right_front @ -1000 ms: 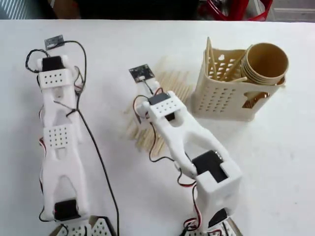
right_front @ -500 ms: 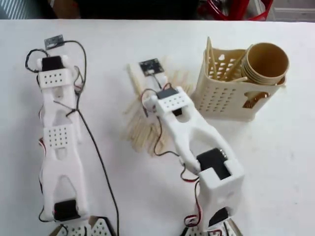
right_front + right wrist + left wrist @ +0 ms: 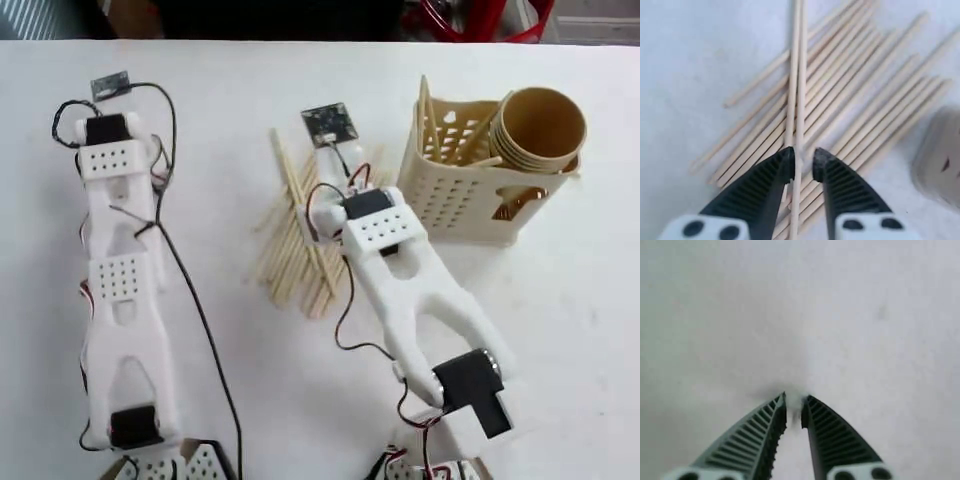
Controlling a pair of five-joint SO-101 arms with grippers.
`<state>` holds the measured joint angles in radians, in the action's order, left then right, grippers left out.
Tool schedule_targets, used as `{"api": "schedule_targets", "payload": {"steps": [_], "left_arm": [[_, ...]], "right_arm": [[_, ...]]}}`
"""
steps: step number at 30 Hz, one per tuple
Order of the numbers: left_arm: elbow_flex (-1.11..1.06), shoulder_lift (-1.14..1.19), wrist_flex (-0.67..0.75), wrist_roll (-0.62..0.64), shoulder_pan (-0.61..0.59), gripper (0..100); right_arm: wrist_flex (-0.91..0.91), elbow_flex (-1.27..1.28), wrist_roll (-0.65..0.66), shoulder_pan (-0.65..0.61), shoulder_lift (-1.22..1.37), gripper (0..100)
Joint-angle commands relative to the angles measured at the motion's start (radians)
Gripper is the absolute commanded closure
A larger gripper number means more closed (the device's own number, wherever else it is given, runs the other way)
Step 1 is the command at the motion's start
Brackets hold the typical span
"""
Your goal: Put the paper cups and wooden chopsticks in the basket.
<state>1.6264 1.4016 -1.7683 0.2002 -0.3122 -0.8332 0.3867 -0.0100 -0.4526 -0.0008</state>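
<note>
Robot lab bench, white table [image 3: 560, 330], wired arms [image 3: 120, 290]

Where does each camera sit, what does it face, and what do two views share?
High view: fixed above, looking down on table, both arms, basket, paper cups, chopstick pile.
Left wrist view: on left arm, facing bare table past left gripper.
Right wrist view: on right arm, facing the pile past right gripper, shut on a chopstick pair.
Shared by high and right wrist: pile and pair.

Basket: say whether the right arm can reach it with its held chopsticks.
Probably yes. The right tool is shut on two pale wooden chopsticks; the white perforated plastic basket stands close beside that arm, nothing between. Its open top has room beside the stacked tan paper cups.
</note>
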Motion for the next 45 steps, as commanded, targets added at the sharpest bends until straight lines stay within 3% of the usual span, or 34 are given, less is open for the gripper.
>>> {"api": "schedule_targets", "payload": {"steps": [1, 7, 20, 24, 30, 36, 45], "left_arm": [[0.043, -0.019, 0.003, 0.005, 0.002, 93], [0.043, -0.019, 0.005, 0.005, 0.002, 93], [0.043, -0.019, 0.005, 0.005, 0.004, 93], [0.043, -0.019, 0.005, 0.005, 0.004, 93], [0.043, -0.019, 0.005, 0.005, 0.004, 93], [0.043, -0.021, 0.011, 0.005, 0.004, 93], [0.041, -0.018, 0.026, 0.005, 0.004, 93]], "right_arm": [[0.010, -0.029, 0.143, -0.041, -0.001, 80.1], [0.018, -0.091, 0.172, -0.041, 0.136, 85.1], [0.010, -0.181, 0.173, -0.036, 0.328, 85.4], [0.010, -0.183, 0.166, -0.015, 0.329, 98.6], [0.008, -0.184, 0.164, 0.044, 0.311, 98.1], [-0.022, -0.129, 0.135, 0.076, 0.064, 98.1], [0.084, 0.206, 0.109, 0.134, -0.684, 98.2]]}}
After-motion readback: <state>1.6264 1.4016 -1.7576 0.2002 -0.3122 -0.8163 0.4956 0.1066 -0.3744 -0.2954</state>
